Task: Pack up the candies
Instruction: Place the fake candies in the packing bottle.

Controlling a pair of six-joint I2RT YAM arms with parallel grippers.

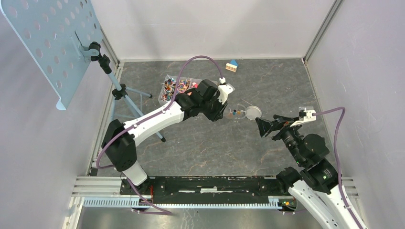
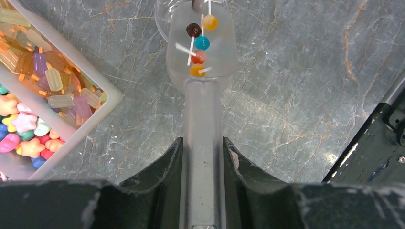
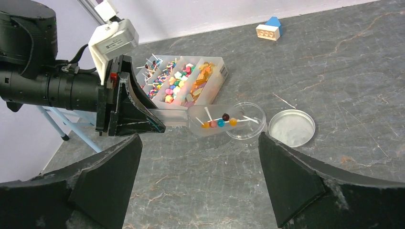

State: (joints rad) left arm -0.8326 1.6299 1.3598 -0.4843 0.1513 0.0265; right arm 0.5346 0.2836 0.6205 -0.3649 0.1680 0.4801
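My left gripper (image 1: 220, 110) is shut on the handle of a clear plastic scoop (image 2: 202, 124). The scoop's bowl holds several small ball candies on white sticks (image 2: 198, 43), orange, red, teal and dark brown. The bowl's tip hangs over the rim of a clear round dish (image 3: 250, 125). A clear compartment box of mixed candies (image 1: 174, 88) sits just left of the scoop; it also shows in the left wrist view (image 2: 47, 90). My right gripper (image 3: 200, 181) is open and empty, well above bare table, near the dish. It shows right of the dish from above (image 1: 267, 126).
A round lid (image 3: 292, 128) lies flat right of the dish. A small blue-roofed toy house (image 1: 232, 66) stands at the back. A tripod (image 1: 119, 90) with a perforated panel (image 1: 52, 43) stands at the left. Walls close in the table on three sides.
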